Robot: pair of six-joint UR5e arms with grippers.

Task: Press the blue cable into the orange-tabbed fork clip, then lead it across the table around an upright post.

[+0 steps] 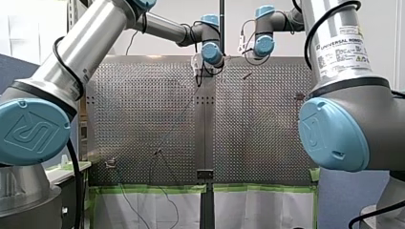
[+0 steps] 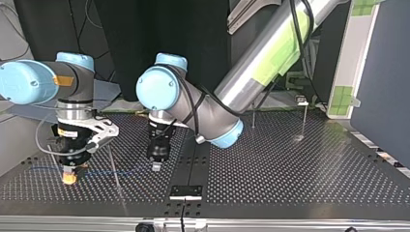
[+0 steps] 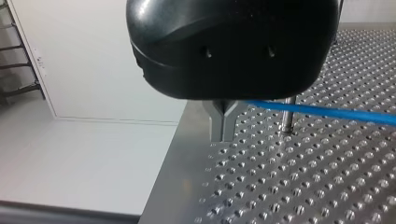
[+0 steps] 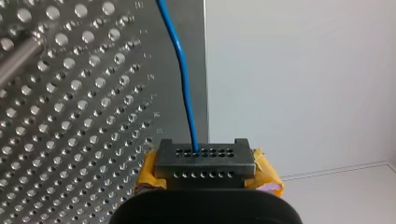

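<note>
The worktop (image 2: 290, 174) is a grey perforated metal plate in two halves, with a seam down the middle and a small black bracket (image 2: 186, 191) at the seam's edge nearest the top view's camera. In the front view its near edge is bound with green tape (image 1: 157, 189) and a white sheet hangs under it. Past the far edge stands a plain white wall (image 4: 299, 84). Behind the arms, in the top view, hangs a dark curtain (image 2: 145, 38).

My left arm (image 1: 95, 43) and my right arm (image 1: 344, 71) both reach to the far end of the plate, their wrists near each other. The right tool (image 2: 69, 176) hangs low over the plate at the top view's left. Its yellow pads (image 4: 268, 179) are closed in beside a black holed block, and the blue cable (image 4: 184, 84) rises out of that block. The left tool (image 2: 156, 166) hangs near the seam. Its metal fingers (image 3: 224, 135) meet at the tips in a Y, and the cable runs out of the Y's fork.

Two thin upright posts (image 2: 305, 118) stand at the top view's right, well apart from both tools. From the left tool the cable crosses a short post (image 3: 288, 119) just beside it.
</note>
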